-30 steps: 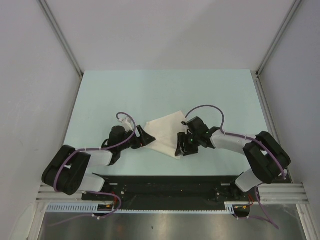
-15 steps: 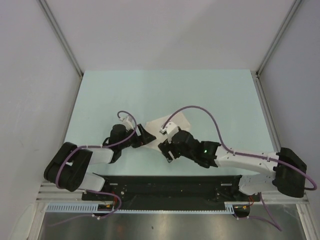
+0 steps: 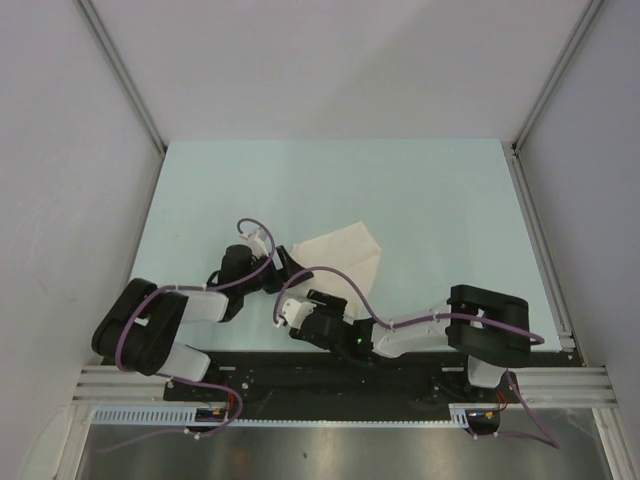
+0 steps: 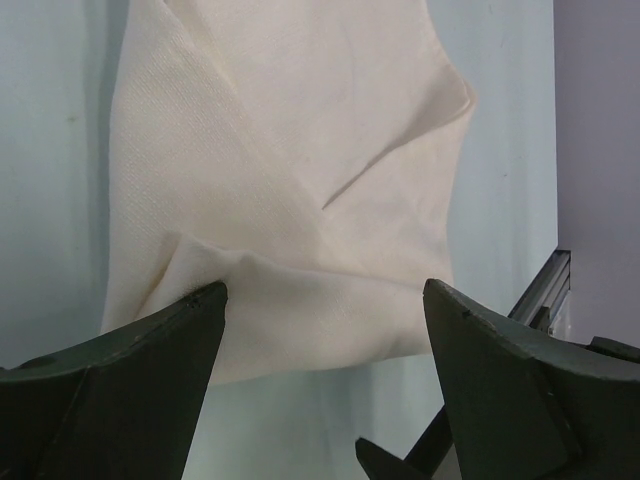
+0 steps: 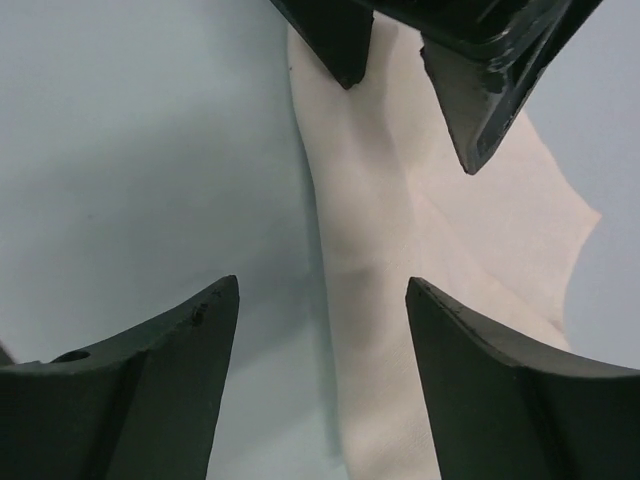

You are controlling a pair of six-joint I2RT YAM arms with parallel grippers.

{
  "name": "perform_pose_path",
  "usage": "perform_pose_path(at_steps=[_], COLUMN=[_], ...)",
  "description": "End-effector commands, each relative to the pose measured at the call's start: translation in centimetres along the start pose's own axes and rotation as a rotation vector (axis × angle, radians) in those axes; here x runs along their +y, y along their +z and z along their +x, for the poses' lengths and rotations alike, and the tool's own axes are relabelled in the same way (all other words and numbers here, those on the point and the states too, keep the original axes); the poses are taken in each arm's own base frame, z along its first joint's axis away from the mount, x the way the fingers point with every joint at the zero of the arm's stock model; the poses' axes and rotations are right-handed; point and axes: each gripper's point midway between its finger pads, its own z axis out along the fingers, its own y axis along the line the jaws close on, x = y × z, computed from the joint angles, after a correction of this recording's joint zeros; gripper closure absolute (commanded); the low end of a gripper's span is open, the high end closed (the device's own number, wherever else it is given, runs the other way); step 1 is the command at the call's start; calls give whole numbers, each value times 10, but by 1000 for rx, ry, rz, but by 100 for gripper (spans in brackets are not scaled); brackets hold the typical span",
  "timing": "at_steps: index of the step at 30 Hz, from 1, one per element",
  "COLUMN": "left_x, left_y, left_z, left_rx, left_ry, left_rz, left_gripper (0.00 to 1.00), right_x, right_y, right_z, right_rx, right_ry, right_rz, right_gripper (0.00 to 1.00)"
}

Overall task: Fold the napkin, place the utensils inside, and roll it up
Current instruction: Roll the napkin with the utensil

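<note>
The cream-white napkin [image 3: 345,255] lies folded on the pale green table, with overlapping layers showing in the left wrist view [image 4: 300,150] and the right wrist view [image 5: 380,300]. My left gripper [image 3: 284,267] is open and empty at the napkin's left corner, its tips [image 4: 325,288] just over the cloth's near edge. My right gripper [image 3: 303,303] is open and empty [image 5: 322,281], low near the front, by the napkin's near-left edge and facing the left fingers [image 5: 470,90]. The spoon is not visible in any view.
The table [image 3: 420,190] is walled by grey panels with metal frame posts [image 3: 130,85] left and right. The right arm [image 3: 430,325] stretches across the front edge, just above the black base rail [image 3: 330,375].
The right arm has swung from the napkin's right side across to the near left, and now lies low along the front edge. The napkin looks about the same. The left gripper has barely moved.
</note>
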Motion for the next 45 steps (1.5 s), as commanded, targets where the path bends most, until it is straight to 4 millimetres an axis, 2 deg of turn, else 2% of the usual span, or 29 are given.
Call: perform_pose_path(at_steps=[1,10,18,22,24,25,26,27,28,29,30,38,41,45], left_x=[65,66,65,61,57,54,53,53,50,49,49,43,49,56], left_y=[-11,-12,-14,-13,-12,-11,-11,-11,-10,-11,-12,-23,-32,-44], left_z=[44,43,40,37,34,31,28,24,17,11,9,-43,-55,-60], left_rx=[133,136,132,127,121,112,106,97,78,65,60,-64,-104,-148], left_ry=[-36,-32,-31,-28,-27,-21,-23,-26,-21,-24,-22,15,16,23], left_rz=[-255,-260,-255,-240,-227,-217,-217,-218,-214,-214,-218,-254,-283,-308], left_gripper=[11,10,11,11,11,10,10,10,9,9,9,6,4,3], right_x=[-11,-12,-18,1,7,12,15,19,20,20,24,38,45,50], right_y=[12,32,41,41,39,40,38,36,35,34,32,19,12,6], right_z=[-1,37,62,66,68,67,71,67,67,71,67,66,62,56], right_rx=[-29,74,157,161,180,180,196,184,186,204,196,229,221,219], right_ry=[-54,-126,-95,-102,-85,-64,-49,-29,-9,11,33,146,211,299], right_rz=[123,192,167,32,-28,-77,-103,-147,-167,-185,-227,-397,-474,-553], right_gripper=[30,41,59,72,75,81,83,86,95,98,100,100,100,100])
